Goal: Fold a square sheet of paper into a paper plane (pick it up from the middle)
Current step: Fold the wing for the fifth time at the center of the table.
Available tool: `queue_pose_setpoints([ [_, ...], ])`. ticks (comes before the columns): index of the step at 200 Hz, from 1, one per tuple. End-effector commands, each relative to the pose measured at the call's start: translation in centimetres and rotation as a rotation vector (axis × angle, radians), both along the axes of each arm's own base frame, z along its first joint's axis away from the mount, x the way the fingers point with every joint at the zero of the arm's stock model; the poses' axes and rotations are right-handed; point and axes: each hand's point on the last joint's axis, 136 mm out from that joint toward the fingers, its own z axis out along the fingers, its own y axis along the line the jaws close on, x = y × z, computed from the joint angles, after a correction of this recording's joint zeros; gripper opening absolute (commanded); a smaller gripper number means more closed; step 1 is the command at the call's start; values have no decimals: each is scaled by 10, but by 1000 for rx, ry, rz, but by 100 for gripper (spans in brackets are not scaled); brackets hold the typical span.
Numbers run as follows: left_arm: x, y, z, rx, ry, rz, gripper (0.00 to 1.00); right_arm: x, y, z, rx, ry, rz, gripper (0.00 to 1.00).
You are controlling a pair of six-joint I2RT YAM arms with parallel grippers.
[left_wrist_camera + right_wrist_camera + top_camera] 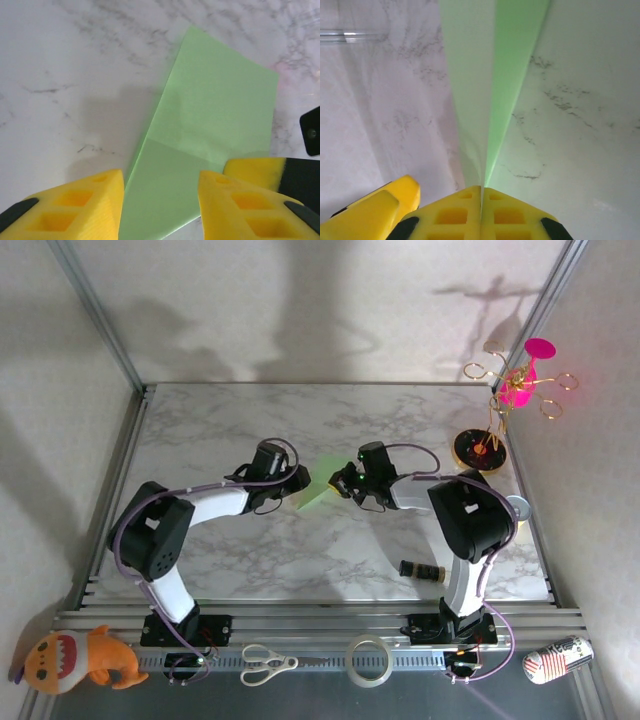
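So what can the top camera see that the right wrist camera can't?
Top camera: the left gripper beside the green paper sheet, plus scissors, a tape roll and an orange stuffed toy along the near edge. Right wrist camera: up close, the right gripper pinched shut on the sheet's folded edge, with its two layers fanning apart. Both: the sheet and the marble table.
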Motion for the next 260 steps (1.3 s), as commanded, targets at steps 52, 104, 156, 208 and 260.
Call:
queue_pose_setpoints([
  [52,-20,-61,43,220,-447,-399,78,-21,-65,1,-111,76,-142,0],
  [104,-39,-87,22,396,-591,-593,80,-26,-67,2,-61,135,-164,0],
  [156,-46,-106,-10,561,-622,-743,71,-28,-67,7,-36,175,-171,0],
  [208,-47,-110,-23,650,-662,-770,57,-27,-68,8,-33,208,-183,0],
  [260,-48,-109,-31,664,-665,-765,51,-28,-68,4,-37,281,-204,0],
])
